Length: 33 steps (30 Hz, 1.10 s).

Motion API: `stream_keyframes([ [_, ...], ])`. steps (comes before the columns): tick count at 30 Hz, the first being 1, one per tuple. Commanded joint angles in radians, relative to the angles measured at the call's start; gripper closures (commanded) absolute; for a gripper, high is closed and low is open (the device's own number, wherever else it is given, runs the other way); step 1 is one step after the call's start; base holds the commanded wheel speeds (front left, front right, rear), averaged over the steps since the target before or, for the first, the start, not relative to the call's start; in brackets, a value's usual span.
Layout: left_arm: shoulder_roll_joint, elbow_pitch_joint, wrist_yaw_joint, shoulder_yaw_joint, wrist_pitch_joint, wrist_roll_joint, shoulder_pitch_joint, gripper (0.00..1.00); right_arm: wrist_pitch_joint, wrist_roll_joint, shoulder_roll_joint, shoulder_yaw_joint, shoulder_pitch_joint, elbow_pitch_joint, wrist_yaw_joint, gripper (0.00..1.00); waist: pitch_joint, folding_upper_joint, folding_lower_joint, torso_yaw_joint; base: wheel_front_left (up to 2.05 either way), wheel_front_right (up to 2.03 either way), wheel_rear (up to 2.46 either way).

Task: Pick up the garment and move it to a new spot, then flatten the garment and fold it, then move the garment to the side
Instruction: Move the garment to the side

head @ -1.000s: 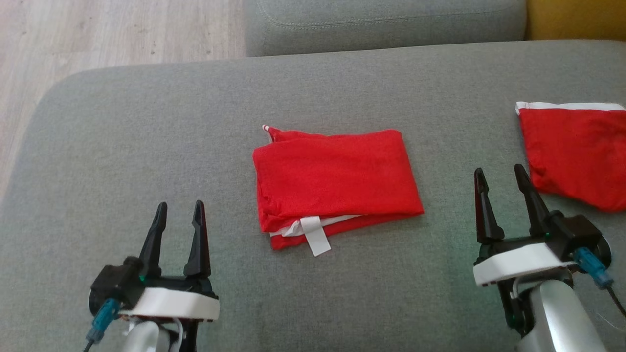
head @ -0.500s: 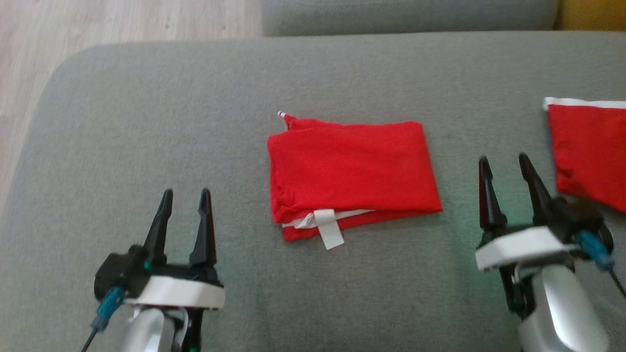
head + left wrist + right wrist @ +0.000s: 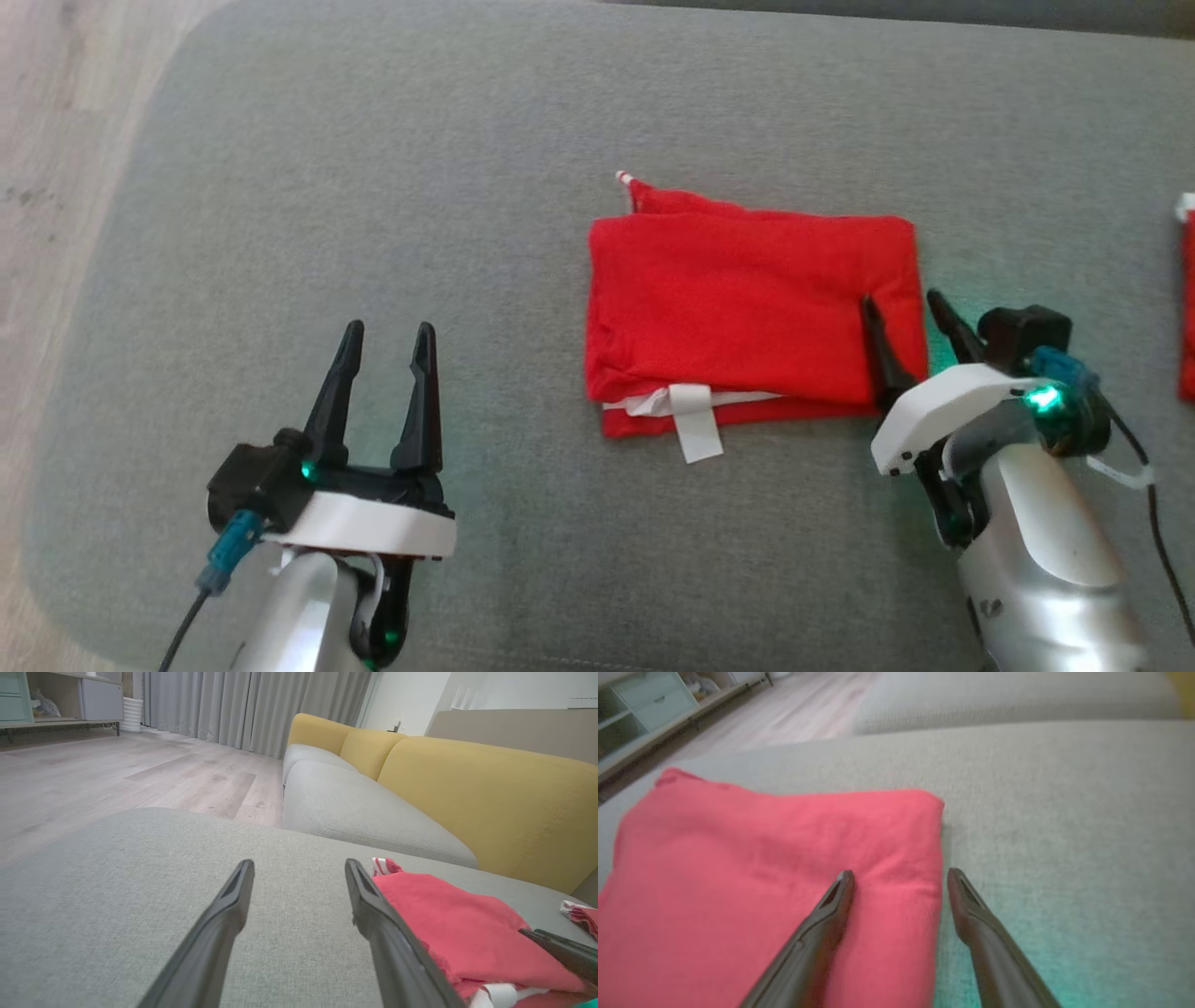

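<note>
The folded red cloth garment (image 3: 747, 308) lies on the grey fabric sofa cushion (image 3: 420, 168). It looks soft and light (likely to unfold), so we'd pinch all layers at its right edge, which our spread right gripper (image 3: 901, 299) straddles; left gripper (image 3: 390, 328) spread too.

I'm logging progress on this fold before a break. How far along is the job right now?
Done: the red garment lies folded in a flat rectangle on the grey cushion. In hand: the open right tool straddles its right edge, one finger over cloth, one over cushion, nothing gripped yet. The open left tool stands apart, to its left. Remaining: grasp it and move it to the side.
</note>
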Motion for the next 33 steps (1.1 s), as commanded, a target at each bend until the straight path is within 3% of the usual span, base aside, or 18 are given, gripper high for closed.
stream_keyframes([
  [1, 0.003, -0.025, -0.006, 0.022, -0.005, -0.008, -0.036, 0.00, 0.003, -0.007, -0.001, 0.021, -0.031, -0.021, -0.002, 0.00, 0.004, 0.0000, -0.0001, 0.009, 0.00, 0.00, 0.00],
  [6, 0.003, -0.021, -0.006, 0.021, -0.005, -0.009, -0.035, 0.00, 0.050, -0.018, -0.001, 0.036, -0.046, 0.078, -0.002, 0.00, -0.001, 0.0000, -0.0001, 0.024, 0.00, 0.00, 0.00],
  [7, 0.003, -0.020, -0.006, 0.021, -0.005, -0.010, -0.034, 0.00, 0.053, -0.014, -0.001, 0.044, -0.048, 0.091, -0.002, 0.05, -0.004, 0.0000, -0.0001, 0.024, 0.00, 0.00, 0.00],
  [8, 0.003, -0.019, -0.006, 0.023, -0.005, -0.009, -0.032, 0.00, 0.052, -0.011, -0.001, 0.052, -0.050, 0.101, -0.002, 0.76, -0.007, 0.0000, -0.0001, 0.023, 0.00, 0.00, 0.00],
  [9, 0.003, -0.017, -0.006, 0.026, -0.005, -0.008, -0.030, 0.00, 0.045, -0.009, -0.001, 0.062, -0.052, 0.106, -0.002, 1.00, -0.012, 0.0000, -0.0001, 0.019, 0.00, 0.00, 0.00],
  [17, 0.004, -0.023, -0.006, 0.029, -0.005, 0.007, -0.011, 0.00, -0.053, -0.065, -0.001, 0.086, -0.062, 0.084, -0.002, 1.00, -0.061, 0.0000, -0.0001, -0.049, 0.00, 0.00, 0.00],
  [27, 0.005, -0.053, -0.006, 0.025, -0.005, 0.019, 0.001, 0.00, -0.069, -0.262, -0.002, 0.051, -0.041, -0.073, -0.002, 1.00, -0.093, 0.0000, -0.0001, -0.165, 0.00, 0.00, 0.00],
  [30, 0.007, -0.061, -0.006, 0.029, -0.005, 0.022, -0.002, 0.00, -0.044, -0.310, -0.033, 0.046, -0.049, -0.136, -0.002, 1.00, -0.082, 0.0000, -0.0001, -0.198, 0.00, 0.00, 0.00],
  [33, 0.010, -0.069, -0.006, 0.030, -0.005, 0.023, -0.015, 0.00, -0.010, -0.328, -0.105, 0.056, -0.069, -0.190, -0.002, 1.00, -0.056, 0.0000, -0.0001, -0.222, 0.00, 0.00, 0.00],
])
